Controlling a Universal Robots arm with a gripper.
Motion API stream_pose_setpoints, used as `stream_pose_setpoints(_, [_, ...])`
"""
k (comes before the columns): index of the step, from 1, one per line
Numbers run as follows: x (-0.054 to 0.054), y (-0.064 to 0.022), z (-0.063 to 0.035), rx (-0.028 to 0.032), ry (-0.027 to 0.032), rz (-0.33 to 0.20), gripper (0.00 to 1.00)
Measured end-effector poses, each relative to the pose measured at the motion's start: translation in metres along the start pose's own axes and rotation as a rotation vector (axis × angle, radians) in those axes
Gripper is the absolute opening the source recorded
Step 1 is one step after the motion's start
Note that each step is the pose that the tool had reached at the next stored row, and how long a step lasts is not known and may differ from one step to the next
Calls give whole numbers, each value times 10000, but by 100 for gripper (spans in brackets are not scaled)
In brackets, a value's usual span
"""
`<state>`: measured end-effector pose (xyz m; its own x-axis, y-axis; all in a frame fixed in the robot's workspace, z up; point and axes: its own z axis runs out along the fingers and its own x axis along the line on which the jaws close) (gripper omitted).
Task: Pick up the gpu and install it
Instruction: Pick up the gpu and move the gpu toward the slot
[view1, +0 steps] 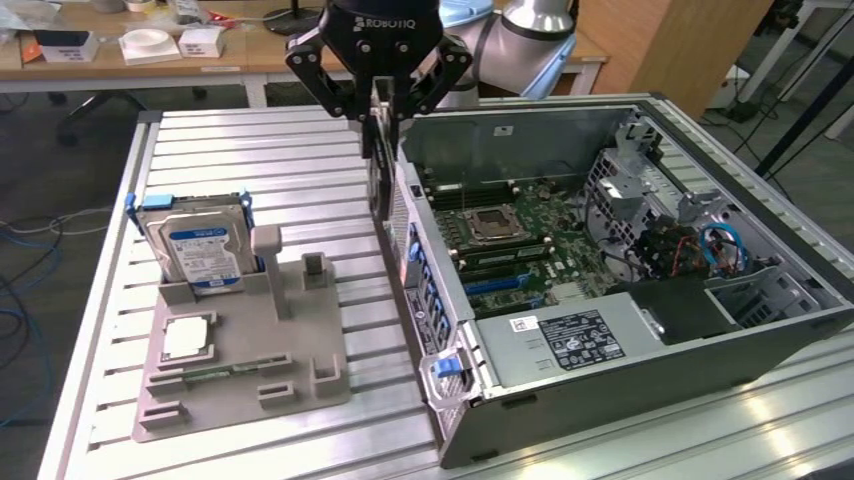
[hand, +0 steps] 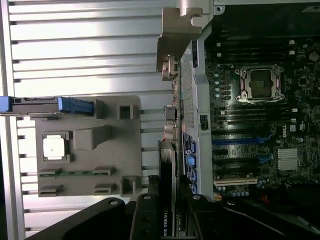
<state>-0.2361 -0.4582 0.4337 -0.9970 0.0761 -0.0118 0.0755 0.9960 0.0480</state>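
Note:
The gpu (view1: 383, 185) hangs edge-on as a thin black card, and my gripper (view1: 380, 118) is shut on its top edge. It is held upright just outside the left wall of the open computer case (view1: 747, 350), near the case's far corner, above the table. In the wrist view the gpu (hand: 168, 165) runs between my fingers (hand: 145, 220), and its metal bracket (hand: 176, 37) is at the far end. It lies alongside the case wall. The motherboard (view1: 521, 240) lies bare inside the case, with its blue slots (hand: 240, 140) beside the card.
A grey holder tray (view1: 240, 390) sits on the slatted table at the exterior view's left. It carries an upright silver hard drive (view1: 200, 250), a square CPU chip (view1: 187, 338) and a memory stick (view1: 214, 372). Desks and a chair stand behind the table.

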Motion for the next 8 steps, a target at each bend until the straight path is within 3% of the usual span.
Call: stream_pose_setpoints(8, [-72,5,2,0,-1,1,26])
